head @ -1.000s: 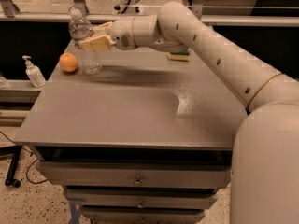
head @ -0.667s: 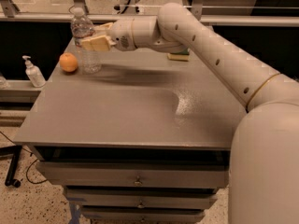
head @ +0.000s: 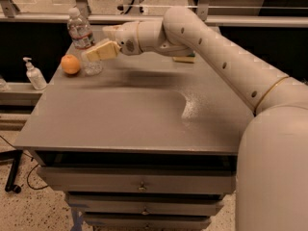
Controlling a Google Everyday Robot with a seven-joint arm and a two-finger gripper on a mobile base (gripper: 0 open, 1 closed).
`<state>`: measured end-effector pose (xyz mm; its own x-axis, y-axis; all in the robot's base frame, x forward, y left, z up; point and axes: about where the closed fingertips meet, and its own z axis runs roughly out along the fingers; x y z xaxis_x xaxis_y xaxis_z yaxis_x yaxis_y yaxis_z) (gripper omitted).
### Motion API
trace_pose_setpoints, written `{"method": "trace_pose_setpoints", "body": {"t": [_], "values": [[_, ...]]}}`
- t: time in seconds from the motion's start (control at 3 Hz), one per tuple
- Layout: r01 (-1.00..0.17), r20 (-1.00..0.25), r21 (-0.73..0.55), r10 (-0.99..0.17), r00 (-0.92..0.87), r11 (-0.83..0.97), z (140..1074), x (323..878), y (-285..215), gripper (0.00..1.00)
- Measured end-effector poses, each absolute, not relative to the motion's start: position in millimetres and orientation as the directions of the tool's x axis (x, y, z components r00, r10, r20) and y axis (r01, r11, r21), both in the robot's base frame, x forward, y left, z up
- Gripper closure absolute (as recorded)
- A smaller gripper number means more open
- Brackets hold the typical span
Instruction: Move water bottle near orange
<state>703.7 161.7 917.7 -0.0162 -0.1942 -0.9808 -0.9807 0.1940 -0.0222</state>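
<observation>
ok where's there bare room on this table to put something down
The whole front and middle of the table is bare, from the near edge up to the arm. The far left corner is crowded: bottle, orange and the gripper at the bottle. A sponge sits behind the arm.

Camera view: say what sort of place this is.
Probably a lab or workshop: grey workbench with drawers, white pump bottle on a side ledge. The gripper is at the clear plastic water bottle, beside the round orange.
</observation>
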Motion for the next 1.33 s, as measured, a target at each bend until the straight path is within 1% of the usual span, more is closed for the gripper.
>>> {"method": "trace_pose_setpoints", "body": {"t": [0.33,0.67,1.0,1.33], "values": [[-0.980,-0.981,-0.019,-0.195,-0.020,0.196,916.7,703.2,159.6,0.00],[-0.975,-0.980,-0.039,-0.201,-0.006,0.217,919.6,700.4,138.0,0.00],[-0.954,-0.977,-0.113,-0.206,0.056,0.276,940.9,694.6,89.6,0.00],[-0.910,-0.971,-0.205,-0.189,0.144,0.359,974.5,675.0,21.2,0.00]]}}
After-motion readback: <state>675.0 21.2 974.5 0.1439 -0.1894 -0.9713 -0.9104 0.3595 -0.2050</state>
